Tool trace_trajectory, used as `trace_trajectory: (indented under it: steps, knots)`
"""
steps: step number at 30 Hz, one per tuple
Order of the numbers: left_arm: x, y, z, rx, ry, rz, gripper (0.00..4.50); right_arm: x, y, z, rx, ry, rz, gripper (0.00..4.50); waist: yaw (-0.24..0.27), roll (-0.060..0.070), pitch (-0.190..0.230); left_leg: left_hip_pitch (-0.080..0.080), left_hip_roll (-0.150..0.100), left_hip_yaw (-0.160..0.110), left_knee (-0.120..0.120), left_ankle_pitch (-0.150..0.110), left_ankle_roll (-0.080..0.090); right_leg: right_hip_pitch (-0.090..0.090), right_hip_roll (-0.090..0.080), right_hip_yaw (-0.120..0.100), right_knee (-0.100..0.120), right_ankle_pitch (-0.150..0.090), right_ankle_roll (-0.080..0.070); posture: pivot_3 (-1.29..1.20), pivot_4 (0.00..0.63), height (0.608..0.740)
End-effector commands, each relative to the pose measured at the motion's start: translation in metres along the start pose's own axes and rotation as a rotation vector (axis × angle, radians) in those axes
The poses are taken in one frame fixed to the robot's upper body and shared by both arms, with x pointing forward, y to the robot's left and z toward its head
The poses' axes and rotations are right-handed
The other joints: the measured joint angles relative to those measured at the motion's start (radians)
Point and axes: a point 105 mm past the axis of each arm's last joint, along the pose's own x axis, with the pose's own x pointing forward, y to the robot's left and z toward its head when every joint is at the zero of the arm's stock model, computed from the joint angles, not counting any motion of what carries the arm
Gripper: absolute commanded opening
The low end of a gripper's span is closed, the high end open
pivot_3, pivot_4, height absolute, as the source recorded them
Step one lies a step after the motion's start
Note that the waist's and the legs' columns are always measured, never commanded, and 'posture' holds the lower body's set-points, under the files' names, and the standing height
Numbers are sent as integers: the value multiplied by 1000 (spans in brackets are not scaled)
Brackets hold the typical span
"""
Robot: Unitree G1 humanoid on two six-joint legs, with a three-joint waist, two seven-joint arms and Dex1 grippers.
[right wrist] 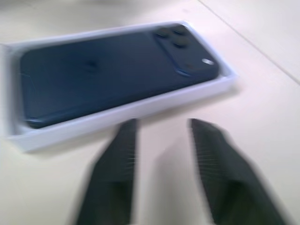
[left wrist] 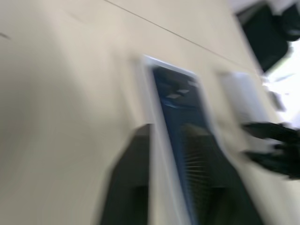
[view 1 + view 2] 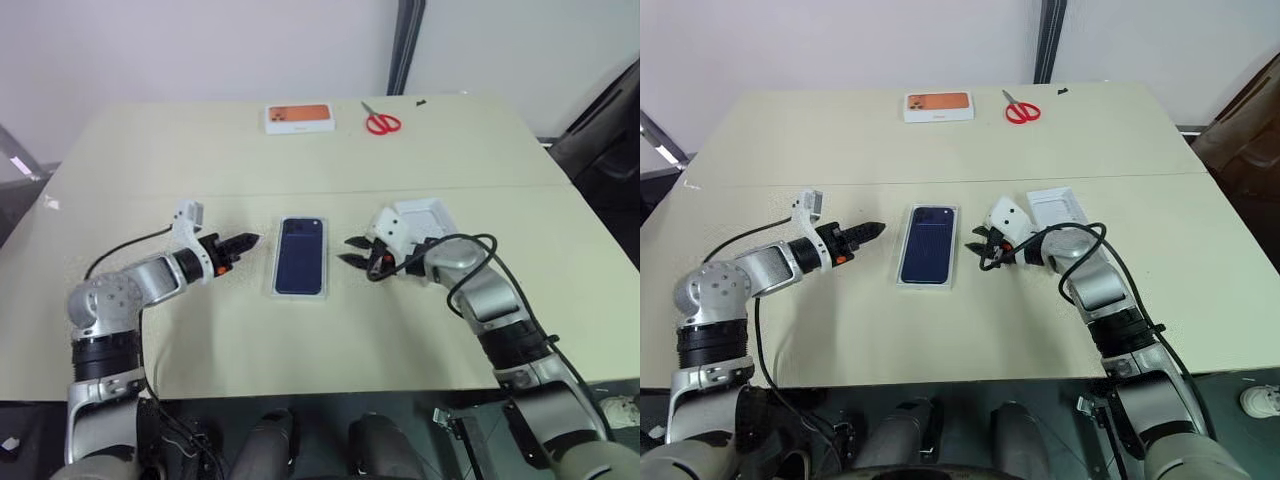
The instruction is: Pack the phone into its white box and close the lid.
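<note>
Phone [image 1: 108, 70] lies camera-side up inside white box [image 3: 301, 293], glossy and slippery, likely fragile; lid [image 3: 1056, 208] just right of box, light stiff card, best pinched by its long edges; left gripper [image 3: 243, 243] part-open, empty; right gripper [image 3: 353, 251] part-open, empty

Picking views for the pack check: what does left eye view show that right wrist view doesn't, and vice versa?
Left eye, not right wrist: left gripper, part-open; red scissors; orange-picture box; shallow white piece behind the right gripper.
Right wrist, not left eye: the phone's separate camera lenses.
Both: phone lying back-up in the uncovered white box; right gripper open beside it.
</note>
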Motion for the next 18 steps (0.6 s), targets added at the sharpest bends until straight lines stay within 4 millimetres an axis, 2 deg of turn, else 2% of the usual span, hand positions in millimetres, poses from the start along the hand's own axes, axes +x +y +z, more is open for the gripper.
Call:
trace_trajectory:
  steps: [1, 3, 5, 9, 12, 18]
  knots:
    - [5, 0, 5, 72, -34, 11, 0, 5, -3, 10, -69, -22, -29, 10, 3, 0, 0, 0, 0, 0, 0, 0, 0, 0, 0, 0, 0, 0, 0, 0, 150, 734]
    - [10, 4, 1, 129, -9, 45, 0, 9, 1, 10, -68, -23, -23, 10, 1, 0, 0, 0, 0, 0, 0, 0, 0, 0, 0, 0, 0, 0, 0, 0, 150, 734]
    - [20, 11, -14, 296, 69, 105, 0, 16, 7, 8, -78, -6, -18, 10, -1, 0, 0, 0, 0, 0, 0, 0, 0, 0, 0, 0, 0, 0, 0, 0, 150, 734]
    - [36, -8, -35, 284, 117, 7, 0, 28, 16, 7, -114, 13, -15, 10, -1, 0, 0, 0, 0, 0, 0, 0, 0, 0, 0, 0, 0, 0, 0, 0, 150, 734]
    - [44, -21, -46, 285, 147, -49, 0, 29, 13, 8, -116, 17, -28, 10, 1, 0, 0, 0, 0, 0, 0, 0, 0, 0, 0, 0, 0, 0, 0, 0, 150, 734]
    - [69, -49, -50, 266, 140, -134, 0, 12, -10, 1, -133, 57, -84, 10, 17, 0, 0, 0, -1, 0, 1, 0, 0, 1, -1, -1, 0, 0, 0, 0, 150, 734]
